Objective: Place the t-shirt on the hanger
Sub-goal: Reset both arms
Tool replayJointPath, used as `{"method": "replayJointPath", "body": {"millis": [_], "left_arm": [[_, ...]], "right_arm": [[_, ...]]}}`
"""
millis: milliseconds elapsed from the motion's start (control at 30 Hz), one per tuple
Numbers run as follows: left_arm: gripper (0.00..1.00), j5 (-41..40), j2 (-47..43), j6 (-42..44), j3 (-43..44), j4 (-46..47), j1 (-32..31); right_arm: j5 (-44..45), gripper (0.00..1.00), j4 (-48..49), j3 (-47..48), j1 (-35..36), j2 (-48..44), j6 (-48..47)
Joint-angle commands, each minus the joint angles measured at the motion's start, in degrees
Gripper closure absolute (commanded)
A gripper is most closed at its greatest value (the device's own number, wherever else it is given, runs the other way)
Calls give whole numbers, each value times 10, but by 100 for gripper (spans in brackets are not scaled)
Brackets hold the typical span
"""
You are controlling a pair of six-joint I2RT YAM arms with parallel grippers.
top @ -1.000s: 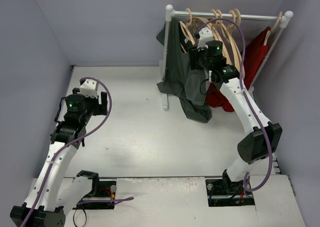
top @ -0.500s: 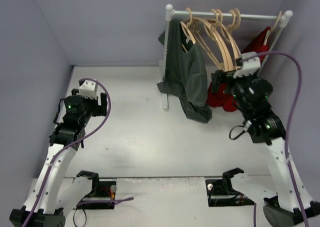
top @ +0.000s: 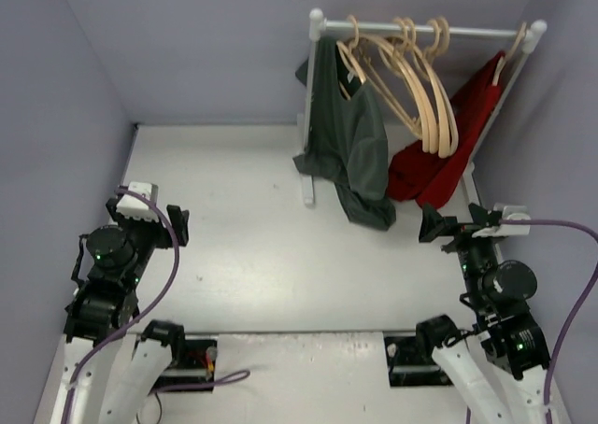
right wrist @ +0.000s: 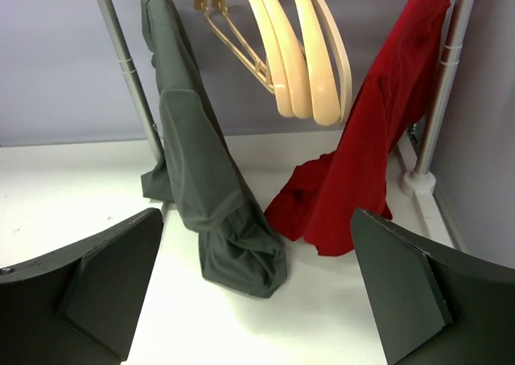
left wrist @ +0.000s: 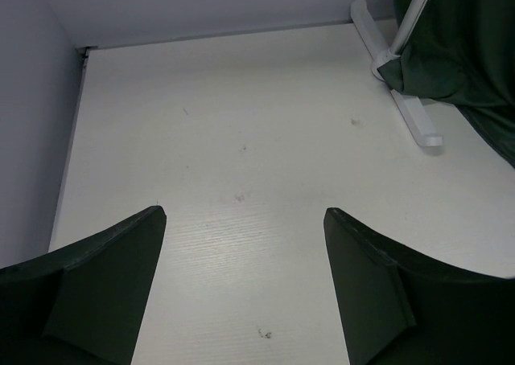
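Observation:
The dark grey-green t-shirt [top: 348,134] hangs at the left end of the rack, draped over a pale wood hanger [top: 349,62]. Its lower end bunches on the table. It also shows in the right wrist view [right wrist: 211,188] and at the top right of the left wrist view [left wrist: 463,51]. My right gripper [top: 441,226] is open and empty, high over the table at the right, well apart from the t-shirt; its jaws stand wide in the right wrist view [right wrist: 257,214]. My left gripper [top: 177,226] is open and empty over the table at the left [left wrist: 244,212].
Several bare wood hangers [top: 425,97] hang on the white rack rail [top: 467,31]. A bright red garment [top: 453,148] hangs at the rack's right end and reaches the table. The rack's foot [top: 307,189] lies on the table. Purple walls close in left, back and right.
My right arm has pulled away from the t-shirt on the rack and moved back to the right. My left arm has drawn back toward the near edge. The t-shirt stays hanging.

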Motion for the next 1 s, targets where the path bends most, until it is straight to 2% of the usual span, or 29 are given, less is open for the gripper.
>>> {"method": "replayJointPath", "body": {"millis": [0, 233, 967], "left_arm": [[25, 6, -29, -8, -35, 5, -9], [25, -12, -66, -11, -79, 31, -14], [25, -16, -57, -12, -87, 22, -29]], "right_arm": [[-6, 0, 42, -15, -1, -36, 29], [5, 0, 42, -31, 0, -43, 45], [43, 0, 42, -34, 6, -37, 51]]}}
